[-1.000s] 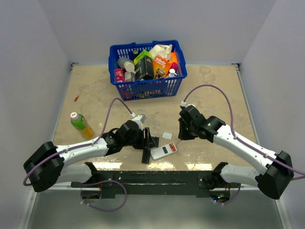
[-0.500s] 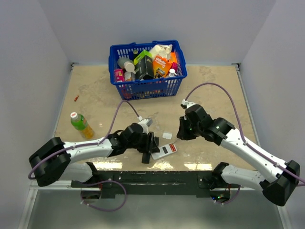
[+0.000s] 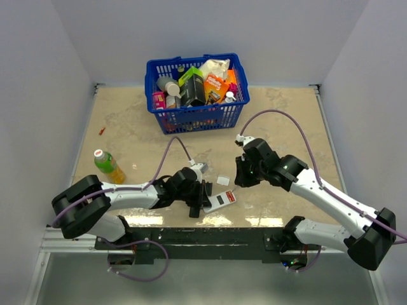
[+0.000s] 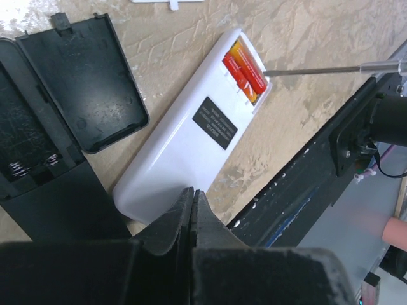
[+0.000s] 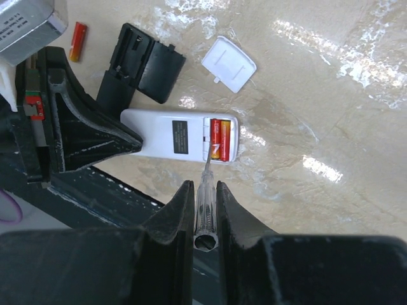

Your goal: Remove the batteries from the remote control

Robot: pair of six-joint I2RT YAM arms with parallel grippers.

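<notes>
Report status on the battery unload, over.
Left hand shut, empty, tips at end of white remote. Right hand shut on screwdriver, tip at batteries. Batteries seated in open bay. Nothing else in the way.

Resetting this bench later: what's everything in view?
white remote: one, white, near edge, bay open
batteries: two, red-orange, in that bay
black remote: one, black, beside it
loose battery: one, red-orange, near black remote
black cover: one, by black remote
white cover: one, lying apart
screwdriver: one, clear-handled, tip at batteries
basket: one, blue, far side, full
bottle: one, green-orange, left side
red bit: one, far left
left hand: shut, at white remote's end
right hand: shut on screwdriver
</notes>
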